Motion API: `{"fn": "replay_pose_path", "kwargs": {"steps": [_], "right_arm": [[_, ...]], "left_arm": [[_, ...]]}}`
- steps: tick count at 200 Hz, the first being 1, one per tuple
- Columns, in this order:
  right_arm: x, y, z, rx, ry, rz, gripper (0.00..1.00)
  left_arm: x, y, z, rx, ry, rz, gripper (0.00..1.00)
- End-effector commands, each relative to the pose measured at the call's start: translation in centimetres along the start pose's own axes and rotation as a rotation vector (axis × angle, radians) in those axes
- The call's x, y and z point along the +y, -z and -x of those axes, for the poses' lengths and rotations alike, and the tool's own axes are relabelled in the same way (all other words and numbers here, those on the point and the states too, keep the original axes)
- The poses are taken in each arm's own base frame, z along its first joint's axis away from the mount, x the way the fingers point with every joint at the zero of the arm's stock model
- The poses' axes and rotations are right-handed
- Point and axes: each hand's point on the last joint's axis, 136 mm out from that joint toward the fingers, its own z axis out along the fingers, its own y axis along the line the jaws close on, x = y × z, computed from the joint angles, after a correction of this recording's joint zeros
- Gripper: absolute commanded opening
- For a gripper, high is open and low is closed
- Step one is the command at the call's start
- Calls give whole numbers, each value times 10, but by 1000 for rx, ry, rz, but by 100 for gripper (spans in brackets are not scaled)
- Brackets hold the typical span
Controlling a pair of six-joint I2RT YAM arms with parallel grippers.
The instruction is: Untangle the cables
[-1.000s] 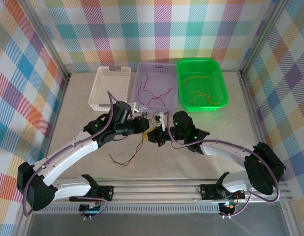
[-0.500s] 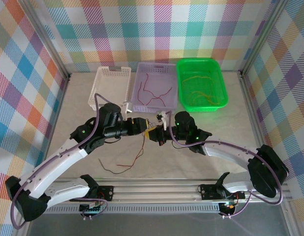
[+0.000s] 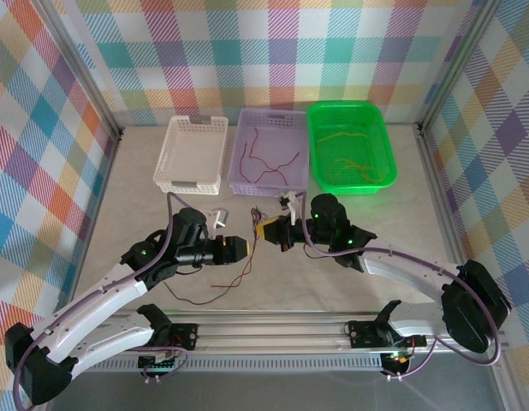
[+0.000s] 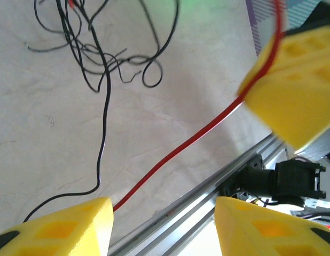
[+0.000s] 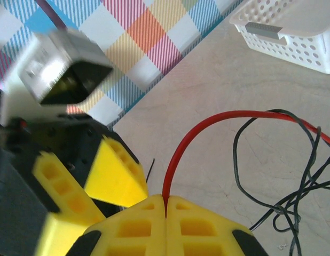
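Observation:
A long dark red cable [image 5: 207, 118] rises in an arc out of my right gripper [image 5: 166, 201], which is shut on its end. In the top view that red cable [image 3: 247, 265] trails from the right gripper [image 3: 270, 231] down and left across the table. A tangle of thin black cables [image 4: 101, 53] lies beside it, and shows small in the top view as the black tangle [image 3: 258, 211]. My left gripper [image 4: 162, 229] is open; the red cable [image 4: 181, 149] passes just by its left finger, untouched. From above, the left gripper [image 3: 237, 248] sits left of the right one.
Three baskets stand in a row at the back: a white basket [image 3: 194, 154], a purple basket [image 3: 269, 158] holding red wires, and a green basket [image 3: 350, 145] holding yellow wires. The metal rail [image 3: 273, 330] runs along the near edge.
My left gripper has opened and drawn back to the left and toward the near edge, away from the right gripper. The red cable's loose end now lies lower on the table.

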Motion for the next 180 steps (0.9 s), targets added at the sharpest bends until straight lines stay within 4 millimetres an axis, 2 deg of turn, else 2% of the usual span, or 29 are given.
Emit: {"fn": "replay_pose_path", "kwargs": {"steps": [1, 43, 84, 136, 180], "right_arm": [[18, 12, 17, -42, 19, 53, 0], [46, 26, 18, 5, 43, 181, 0], [69, 31, 15, 45, 55, 304, 0], [79, 36, 22, 35, 64, 342, 0], [89, 42, 28, 18, 71, 368, 0]], "left_arm": [[-9, 1, 5, -27, -32, -57, 53], [8, -12, 4, -49, -55, -22, 54], [-1, -32, 12, -77, -33, -111, 60], [-14, -50, 15, -43, -60, -178, 63], [1, -59, 7, -17, -85, -121, 62]]}}
